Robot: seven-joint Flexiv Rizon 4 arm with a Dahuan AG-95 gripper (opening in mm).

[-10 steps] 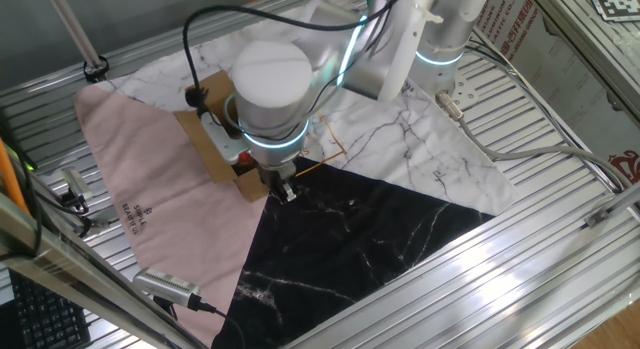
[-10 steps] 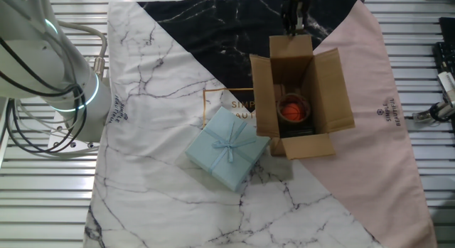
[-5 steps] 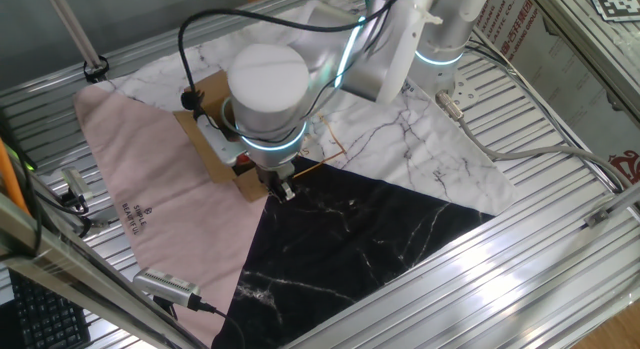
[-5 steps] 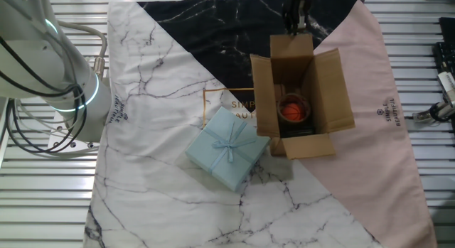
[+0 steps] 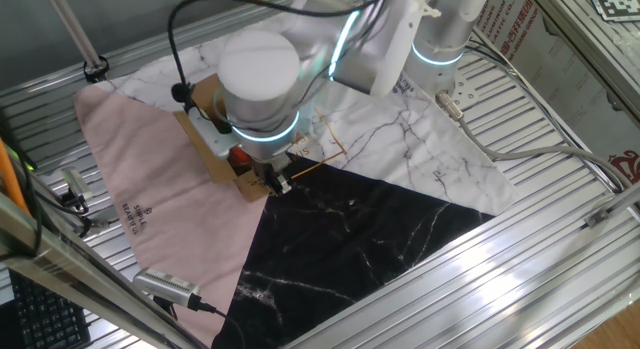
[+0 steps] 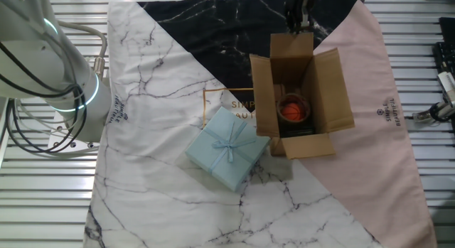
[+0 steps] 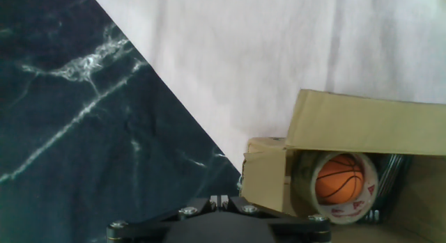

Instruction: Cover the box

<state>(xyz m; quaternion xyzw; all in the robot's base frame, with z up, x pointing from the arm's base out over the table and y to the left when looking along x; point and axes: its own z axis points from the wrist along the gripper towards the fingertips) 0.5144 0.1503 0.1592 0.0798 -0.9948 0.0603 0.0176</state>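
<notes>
claw [image 6: 296, 15] at open box [image 6: 302, 95] flap — orange ball [image 7: 340, 180] inside

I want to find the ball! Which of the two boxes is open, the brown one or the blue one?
The brown cardboard box is open: its flaps stand out and a small orange ball shows inside. The pale blue box beside it is shut, tied with a ribbon.

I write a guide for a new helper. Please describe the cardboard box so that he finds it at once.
Look at the cloth mat of white, black and pink marble triangles. The box stands near its middle, where white meets pink, close under the gripper. It is brown, with four flaps open and an orange ball inside, unlike the closed pale blue gift box with a ribbon beside it.
</notes>
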